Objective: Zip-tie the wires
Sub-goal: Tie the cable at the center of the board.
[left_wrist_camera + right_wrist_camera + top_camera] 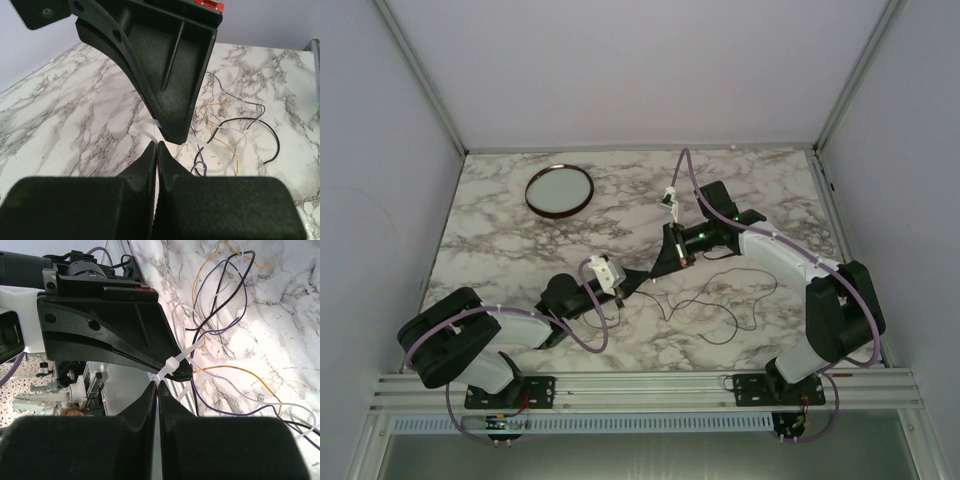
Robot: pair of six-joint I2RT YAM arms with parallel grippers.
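The two grippers meet tip to tip over the middle of the table. In the left wrist view my left gripper [156, 145] is shut on the white zip tie [141, 129], whose strap runs on behind the right gripper's black fingers [170, 85]. In the right wrist view my right gripper [158, 383] is shut on the tie's tail just below its square head [171, 362], which rests against the left gripper's finger [110, 335]. The strap rises toward the wires [220, 305], thin purple, orange, white and black strands. In the top view the left gripper [646, 276], right gripper [667, 266] and wires [720, 300] show.
A round dark-rimmed dish [560, 190] sits at the back left of the marble table [500, 240]. Loose wire loops [235, 135] spread over the table in front of the grippers. Grey walls and metal posts close in the table's sides and back.
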